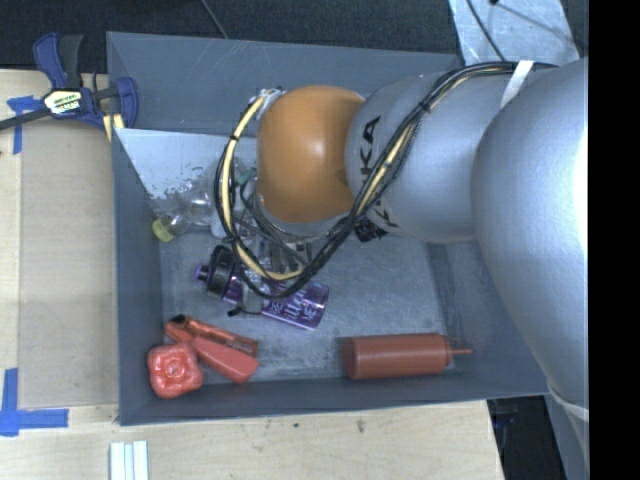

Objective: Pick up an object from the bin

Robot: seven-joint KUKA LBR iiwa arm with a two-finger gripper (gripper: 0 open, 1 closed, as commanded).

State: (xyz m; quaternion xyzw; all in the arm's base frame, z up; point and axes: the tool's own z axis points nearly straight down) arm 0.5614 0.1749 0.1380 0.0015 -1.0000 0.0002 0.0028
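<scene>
My gripper [272, 256] hangs low in the middle of the bin, mostly hidden under the arm's wrist. Directly below it lies a flat purple piece [298, 307] with pale markings. A dark purple and black object [219, 274] sits just to the gripper's left, touching or nearly touching it. A clear plastic bottle with a yellow cap [181, 213] lies further left, near the bin's left wall.
Along the front wall lie a reddish-brown squeeze bottle [398, 356], an orange-red hand tool [218, 348] and a red pepper-shaped toy [175, 370]. The arm and its cables cover the bin's right and back parts.
</scene>
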